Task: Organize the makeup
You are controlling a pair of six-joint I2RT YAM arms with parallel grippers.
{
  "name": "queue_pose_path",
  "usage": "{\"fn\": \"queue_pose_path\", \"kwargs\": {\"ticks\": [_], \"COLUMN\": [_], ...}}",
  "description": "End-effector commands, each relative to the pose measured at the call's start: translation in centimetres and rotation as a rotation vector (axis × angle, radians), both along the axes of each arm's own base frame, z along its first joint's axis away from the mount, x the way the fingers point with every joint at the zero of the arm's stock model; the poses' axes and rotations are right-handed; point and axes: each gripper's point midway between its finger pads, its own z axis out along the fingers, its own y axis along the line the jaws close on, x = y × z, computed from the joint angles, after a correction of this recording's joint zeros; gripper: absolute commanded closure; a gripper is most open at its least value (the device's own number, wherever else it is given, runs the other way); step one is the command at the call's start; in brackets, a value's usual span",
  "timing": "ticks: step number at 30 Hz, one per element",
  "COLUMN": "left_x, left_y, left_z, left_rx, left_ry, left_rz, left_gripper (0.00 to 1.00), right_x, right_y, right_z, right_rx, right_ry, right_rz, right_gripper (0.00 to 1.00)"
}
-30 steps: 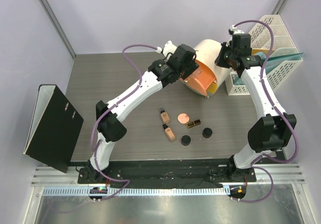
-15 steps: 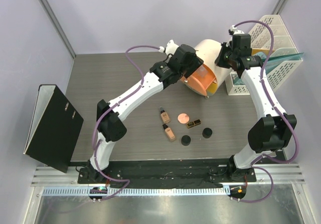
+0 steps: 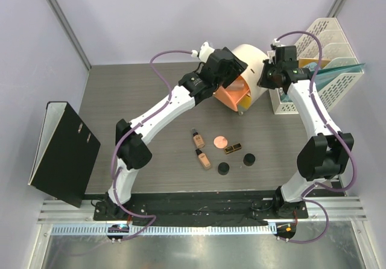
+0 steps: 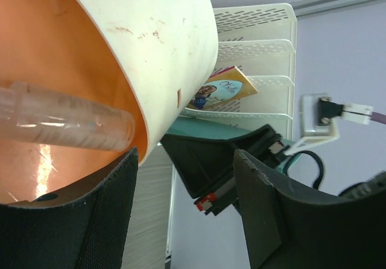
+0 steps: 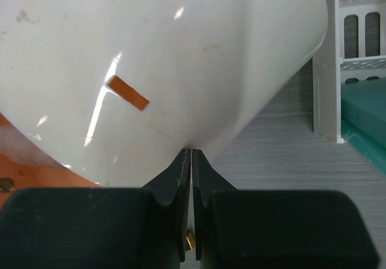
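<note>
- The left claw (image 4: 184, 160) is seen spread wide, with nothing held.
- The clear bottle (image 4: 66, 124) is laid in the orange drawer (image 4: 54, 46), just beyond one fingertip.
- The right claw (image 5: 191, 155) is pressed shut against the cream drum (image 5: 181, 58).
- The pink compact (image 3: 221, 141) is found on the table (image 3: 132, 100), well apart from both claws.

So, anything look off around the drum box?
Yes. The cream drum box looks tilted rather than standing upright, its orange drawer swung out, and a clear bottle lies loose on its side inside it.
</note>
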Motion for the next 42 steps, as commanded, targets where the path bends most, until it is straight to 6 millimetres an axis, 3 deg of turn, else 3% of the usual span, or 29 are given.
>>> {"fn": "queue_pose_path", "kwargs": {"ticks": [1, 6, 8, 9, 12, 17, 22, 27, 28, 31, 32, 33, 35, 36, 42], "left_x": [-0.1, -1.5, -1.8, -2.3, -2.8, -4.4, -5.8, -7.2, -7.5, -8.5, -9.0, -9.4, -10.1, -10.5, -12.6], "left_y": [0.9, 2.3, 3.1, 3.7, 5.0, 7.6, 9.8, 11.8, 12.4, 14.1, 14.8, 15.6, 16.8, 17.4, 18.4], "left_z": [6.2, 8.9, 8.6, 9.3, 9.2, 9.3, 6.2, 1.5, -0.4, -2.3, -4.1, -4.3, -6.2, -6.5, -11.2], "left_rx": [-0.042, 0.014, 0.076, 0.081, 0.147, 0.249, 0.371, 0.516, 0.552, 0.604, 0.638, 0.647, 0.693, 0.703, 0.806], "left_ry": [-0.148, -0.222, -0.244, -0.257, -0.280, -0.300, -0.242, -0.150, -0.116, -0.067, -0.032, -0.022, 0.012, 0.023, 0.143], "left_rz": [-0.030, -0.064, -0.075, -0.074, -0.078, -0.082, -0.105, -0.139, -0.146, -0.131, -0.133, -0.124, -0.118, -0.116, -0.188], "left_gripper": [0.35, 0.34, 0.33, 0.33, 0.33, 0.35, 0.37, 0.36, 0.36, 0.37, 0.37, 0.37, 0.37, 0.37, 0.37], "right_x": [-0.9, -0.9, -0.8, -0.9, -1.1, -1.6, -0.3, 2.4, 2.9, 4.5, 4.8, 5.6, 6.5, 7.4, 9.6], "right_y": [0.7, 0.8, 0.7, 0.6, 0.2, -0.2, 0.7, 2.8, 3.0, 3.8, 3.9, 4.1, 4.6, 4.8, 5.2], "right_z": [-2.3, -1.9, -1.1, -0.2, 2.3, 8.5, 11.6, 10.3, 10.6, 9.9, 9.9, 8.9, 9.4, 8.3, 8.5], "right_rx": [-0.004, 0.004, 0.002, 0.001, -0.007, 0.009, 0.048, 0.114, 0.122, 0.161, 0.169, 0.176, 0.197, 0.203, 0.232], "right_ry": [0.083, 0.073, 0.056, 0.035, -0.026, -0.185, -0.276, -0.251, -0.264, -0.261, -0.264, -0.247, -0.259, -0.236, -0.247], "right_rz": [0.036, 0.039, 0.031, 0.026, 0.004, -0.024, 0.008, 0.085, 0.092, 0.104, 0.104, 0.104, 0.116, 0.117, 0.104], "right_gripper": [0.89, 0.89, 0.89, 0.89, 0.89, 0.91, 0.91, 0.87, 0.84, 0.83, 0.83, 0.83, 0.83, 0.83, 0.83]}}
